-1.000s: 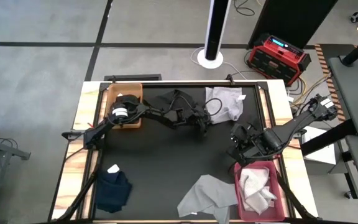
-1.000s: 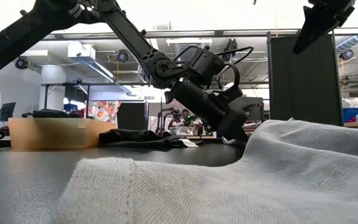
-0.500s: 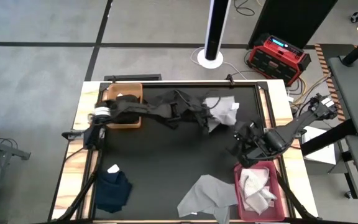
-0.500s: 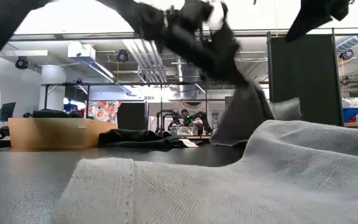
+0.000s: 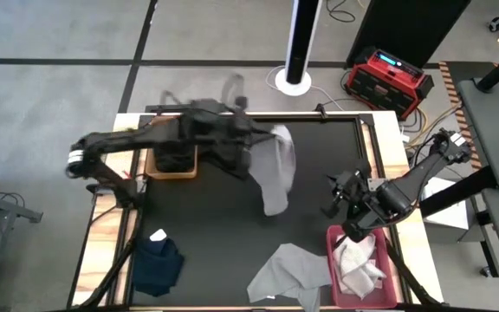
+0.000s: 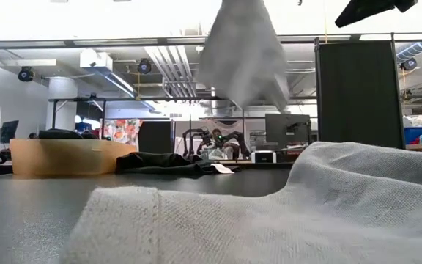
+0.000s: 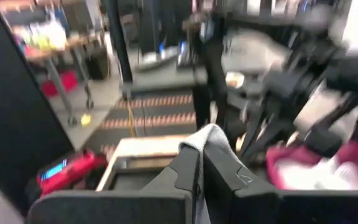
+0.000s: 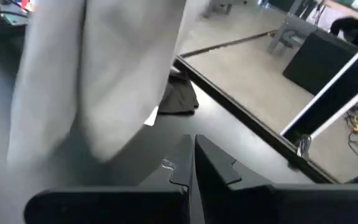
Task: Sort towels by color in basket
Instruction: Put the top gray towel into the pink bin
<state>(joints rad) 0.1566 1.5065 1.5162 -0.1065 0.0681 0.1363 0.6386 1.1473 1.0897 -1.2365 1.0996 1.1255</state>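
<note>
The left gripper [image 7: 199, 171] is raised over the far table, fingers closed; the right gripper [image 8: 193, 163] waits closed at right.

A robotics lab: bare ceiling ducts [image 6: 163, 70], far workbenches with other robot arms [image 6: 215, 139], grey concrete floor [image 5: 50, 95], red power unit [image 5: 388, 76].

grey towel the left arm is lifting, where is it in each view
High view: the grey towel hangs mid-table, pinched by the shut left gripper.
Low view: it hangs top centre, clear of the table.
Left wrist view: a fold shows between the fingers.
Right wrist view: it fills the upper left.
Shared landmark: the black towel at the table's far edge, also seen in the low view and the right wrist view.
</note>
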